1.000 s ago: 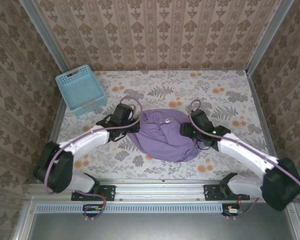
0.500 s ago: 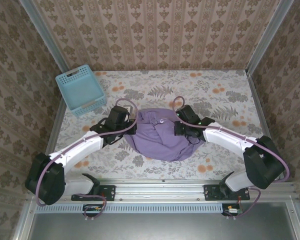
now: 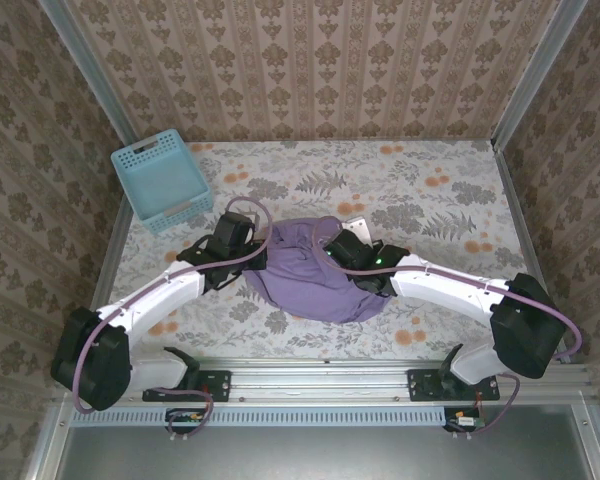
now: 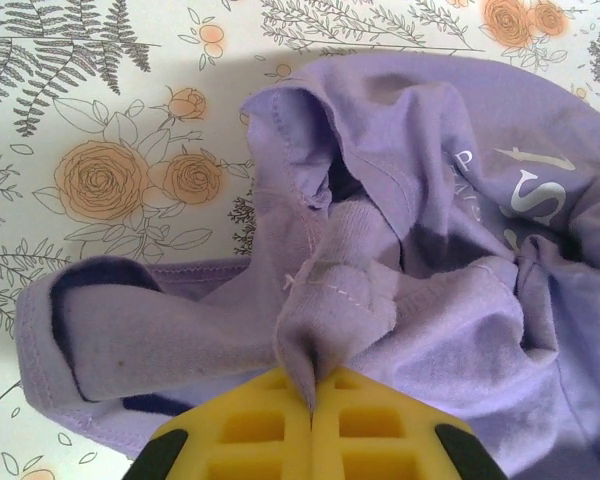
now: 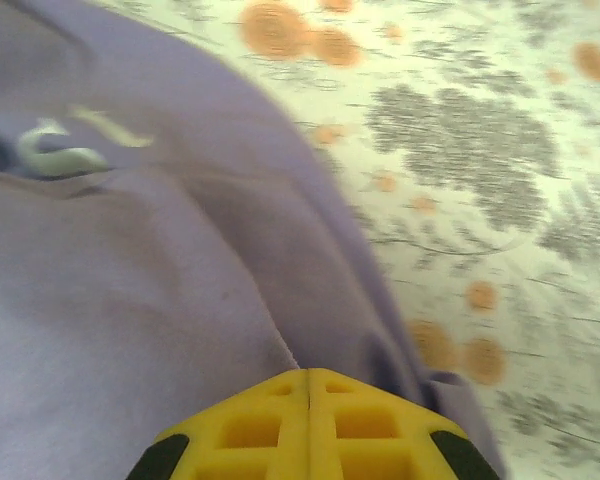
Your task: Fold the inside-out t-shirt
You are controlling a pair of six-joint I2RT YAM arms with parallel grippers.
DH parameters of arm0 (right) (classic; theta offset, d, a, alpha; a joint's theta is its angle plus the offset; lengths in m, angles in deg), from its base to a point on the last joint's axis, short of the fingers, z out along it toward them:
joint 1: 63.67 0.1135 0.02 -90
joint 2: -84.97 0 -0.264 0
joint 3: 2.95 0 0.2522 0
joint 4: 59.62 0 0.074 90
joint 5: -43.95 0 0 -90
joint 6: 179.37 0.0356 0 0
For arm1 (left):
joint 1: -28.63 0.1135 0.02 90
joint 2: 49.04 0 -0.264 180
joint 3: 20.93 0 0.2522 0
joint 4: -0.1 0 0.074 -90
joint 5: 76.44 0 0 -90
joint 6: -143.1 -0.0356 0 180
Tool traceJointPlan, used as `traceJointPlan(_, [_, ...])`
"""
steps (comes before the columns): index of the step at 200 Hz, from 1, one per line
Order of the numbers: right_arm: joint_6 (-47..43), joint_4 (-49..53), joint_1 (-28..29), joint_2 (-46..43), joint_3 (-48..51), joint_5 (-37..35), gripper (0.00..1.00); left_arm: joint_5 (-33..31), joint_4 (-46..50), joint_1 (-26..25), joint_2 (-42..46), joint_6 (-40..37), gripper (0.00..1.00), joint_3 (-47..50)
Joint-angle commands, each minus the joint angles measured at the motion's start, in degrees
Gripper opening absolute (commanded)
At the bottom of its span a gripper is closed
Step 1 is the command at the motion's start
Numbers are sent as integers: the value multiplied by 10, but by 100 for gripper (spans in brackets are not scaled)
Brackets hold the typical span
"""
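Inside-out t-shirt (image 3: 310, 278) lies bunched in a rounded heap in the middle of the table (image 3: 440, 180), somewhat closer to the near edge than the far one, well apart from the blue basket (image 3: 160, 182) at the far left corner. White lettering (image 4: 525, 195) shows on one rumpled face. We see the left gripper (image 4: 310, 395) at the heap's left side, its yellow pads pressed together on a stitched fold of the cloth. The right gripper (image 5: 308, 378) sits over the right side of the heap, pads closed, and a ridge of fabric runs straight in between them, so we judge it has a thin pinch too.

We expect the shirt to handle as light, limp and a little stretchy. It should drape and sag from any pinch and slide easily over the printed tabletop, but it won't hold a shape by itself. Seams, hems and the collar give the firmest hold; a pinch in mid-panel only lifts a loose tent of cloth.
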Motion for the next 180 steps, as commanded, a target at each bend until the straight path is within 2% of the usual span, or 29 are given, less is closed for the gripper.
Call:
traceJointPlan(1, [31, 67, -4, 6, -13, -123, 0, -14, 18, 9, 19, -9, 0, -2])
traceJointPlan(20, [24, 61, -2, 8, -14, -117, 0, -15, 23, 12, 23, -11, 0, -1])
traceJointPlan(48, [1, 57, 5, 49, -34, -52, 0, -14, 23, 15, 27, -11, 0, 1])
traceJointPlan(72, [15, 43, 0, 45, -28, 9, 33, -11, 23, 17, 29, -13, 0, 3])
traceJointPlan(81, [21, 36, -9, 29, -21, 32, 43, -11, 26, 18, 31, -14, 0, 2])
traceJointPlan(128, [17, -22, -65, -89, 11, 178, 58, 25, 18, 17, 76, -26, 0, -4])
traceJointPlan(140, [19, -28, -70, -105, 11, 195, 61, 38, 12, 16, 99, -28, 0, -18])
traceJointPlan(157, [31, -33, -76, -122, 13, 194, 62, 38, 37, 18, 106, -48, 0, -95])
traceJointPlan(180, [53, -58, -87, -156, 31, 187, 63, 53, 115, 10, 57, -94, 0, -293])
